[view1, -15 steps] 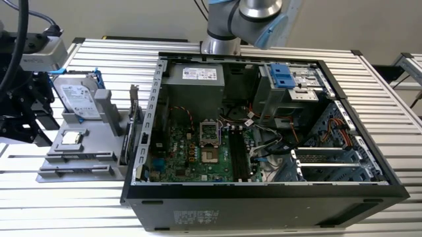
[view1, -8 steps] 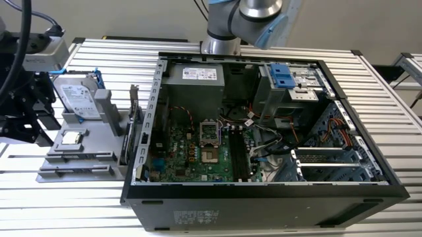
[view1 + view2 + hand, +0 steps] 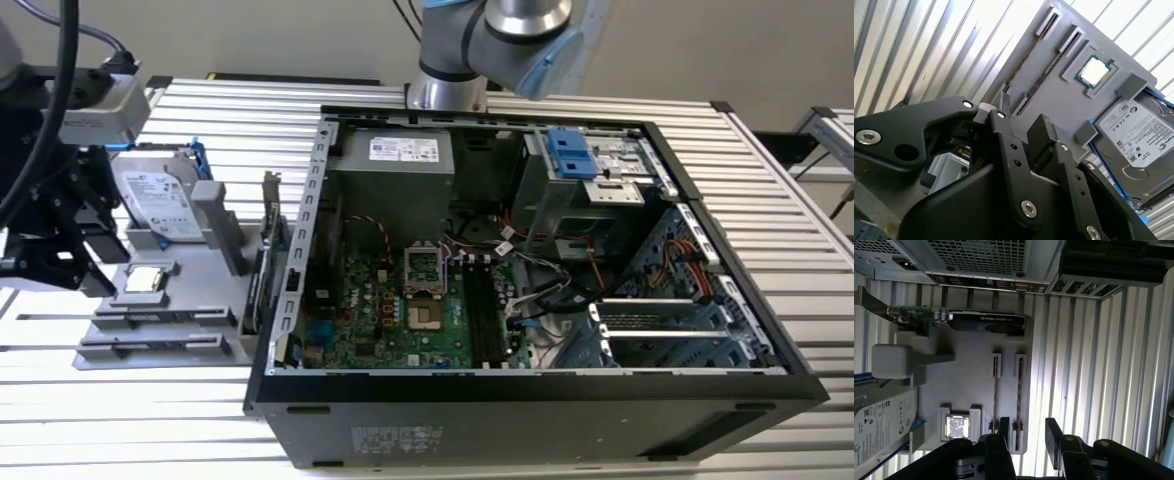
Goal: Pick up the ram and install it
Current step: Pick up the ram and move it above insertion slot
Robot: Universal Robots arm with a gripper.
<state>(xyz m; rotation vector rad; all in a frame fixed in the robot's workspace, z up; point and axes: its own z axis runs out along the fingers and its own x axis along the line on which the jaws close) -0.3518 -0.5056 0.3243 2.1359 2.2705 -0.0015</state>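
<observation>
End effector (image 3: 1029,436) empty, jaws apart, hovers over the ram (image 3: 1018,400). The ram stands on edge in its holder (image 3: 200,280) (exterior view's left), presumably to keep its top edge graspable.

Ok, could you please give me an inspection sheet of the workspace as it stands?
Surface: slatted metal table carrying a grey tray and an open computer case.
Job's things: two ram sticks stand on edge in the tray's holders.
Clutter: processor chip, hard drive and graphics card, all on the tray.
Grippers: gripper open, close to the ram sticks, holding nothing.
Cables: loose wires inside the case.
Surroundings: another slatted stand at the exterior view's right edge.
</observation>
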